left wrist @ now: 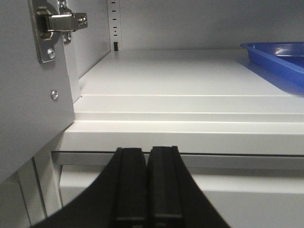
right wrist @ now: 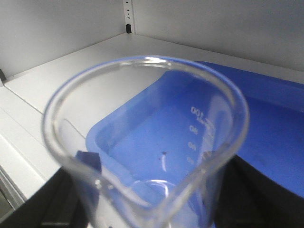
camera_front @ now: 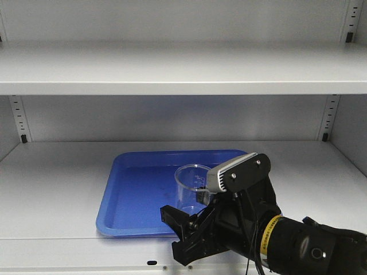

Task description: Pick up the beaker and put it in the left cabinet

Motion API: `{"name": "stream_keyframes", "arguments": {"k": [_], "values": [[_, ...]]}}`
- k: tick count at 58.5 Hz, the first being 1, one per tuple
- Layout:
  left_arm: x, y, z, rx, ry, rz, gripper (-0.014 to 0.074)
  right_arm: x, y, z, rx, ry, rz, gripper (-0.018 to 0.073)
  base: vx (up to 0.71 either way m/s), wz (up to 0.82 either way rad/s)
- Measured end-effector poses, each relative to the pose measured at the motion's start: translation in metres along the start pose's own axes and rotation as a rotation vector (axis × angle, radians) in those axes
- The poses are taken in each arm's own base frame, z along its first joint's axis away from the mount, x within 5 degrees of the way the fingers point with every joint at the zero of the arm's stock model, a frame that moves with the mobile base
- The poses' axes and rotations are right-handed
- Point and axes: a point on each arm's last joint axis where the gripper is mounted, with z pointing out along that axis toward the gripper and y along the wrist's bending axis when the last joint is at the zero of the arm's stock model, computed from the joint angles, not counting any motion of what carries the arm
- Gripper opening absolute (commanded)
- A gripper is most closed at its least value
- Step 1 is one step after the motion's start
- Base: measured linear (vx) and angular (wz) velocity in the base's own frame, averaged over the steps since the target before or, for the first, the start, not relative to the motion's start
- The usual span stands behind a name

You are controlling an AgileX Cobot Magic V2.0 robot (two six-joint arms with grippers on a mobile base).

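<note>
Shelves of the pale grey cabinet (camera_front: 172,69) fill the front view, and a blue tray (camera_front: 137,195) lies on the lower shelf. The beaker (camera_front: 192,182) stands upright over the tray's front right part. Whether its base touches the tray floor I cannot tell. The right gripper (camera_front: 171,231) reaches in from below and to the right of the tray, with its black fingers at the tray's front edge, low around the beaker. Apart from the beaker, nothing is in the tray.

From the left wrist, the left gripper (left wrist: 147,190) has its two fingers pressed flat together with nothing between them. It is in front of the shelf edge, well to the left of the tray, of which only a corner (left wrist: 280,54) shows. A metal hinge (left wrist: 57,23) sits on the cabinet's side wall, farther left of the tray.

From the right wrist, the beaker (right wrist: 142,142) is very close, its rim wide and its inside empty, with faint scale marks on the glass. Dark fingers (right wrist: 61,204) flank its lower sides, so this gripper is clamped on it. The tray (right wrist: 285,109) lies beneath and behind it.
</note>
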Motion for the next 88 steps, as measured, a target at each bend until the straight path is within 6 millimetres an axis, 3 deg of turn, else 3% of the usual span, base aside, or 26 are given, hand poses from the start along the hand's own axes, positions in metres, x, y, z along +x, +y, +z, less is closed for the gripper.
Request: {"name": "stream_keyframes", "arguments": {"k": [57, 72, 88], "values": [[0.0, 0.0, 0.0, -0.001, 0.0, 0.009, -0.0006, 0.0, -0.002, 0.003, -0.024, -0.033, -0.009, 0.0064, 0.0, 0.0], [0.0, 0.0, 0.0, -0.001, 0.0, 0.009, -0.0006, 0.014, -0.023, 0.024, 0.031, 0.014, 0.028, 0.0064, 0.0, 0.0], [0.0, 0.0, 0.0, -0.001, 0.0, 0.009, -0.0006, -0.013, -0.037, 0.071, 0.059, -0.027, -0.047, 0.0064, 0.0, 0.0]]}}
